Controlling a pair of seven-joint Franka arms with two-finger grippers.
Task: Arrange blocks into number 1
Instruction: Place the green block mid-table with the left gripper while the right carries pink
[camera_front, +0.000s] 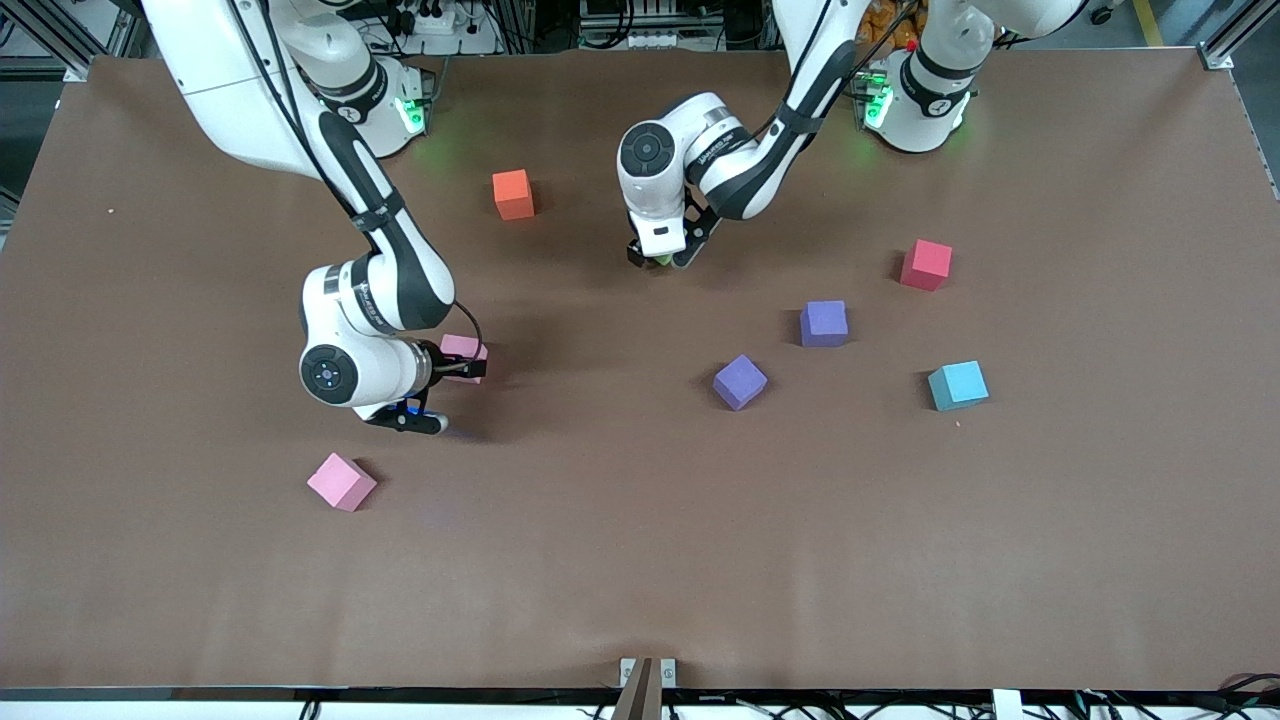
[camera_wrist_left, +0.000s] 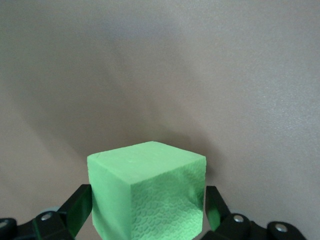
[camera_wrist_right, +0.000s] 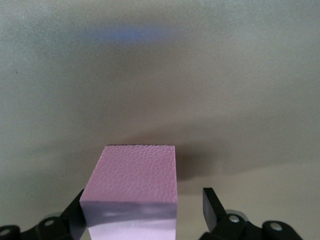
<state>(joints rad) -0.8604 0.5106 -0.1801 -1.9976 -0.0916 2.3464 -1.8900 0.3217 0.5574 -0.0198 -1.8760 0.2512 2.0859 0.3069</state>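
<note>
Green block (camera_wrist_left: 147, 195) between spread left claw (camera_wrist_left: 149, 215); right claw (camera_wrist_right: 145, 212) spread astride pink block (camera_wrist_right: 132, 192).

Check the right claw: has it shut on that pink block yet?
Not yet. The right claw straddles the pink block, but the right wrist view shows a clear gap between one finger and the block.

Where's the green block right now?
The green cube sits between the fingers of the left gripper, mid-table, farther from the front camera than both purple cubes and almost hidden in the front view; the left wrist view shows it clearly.
</note>
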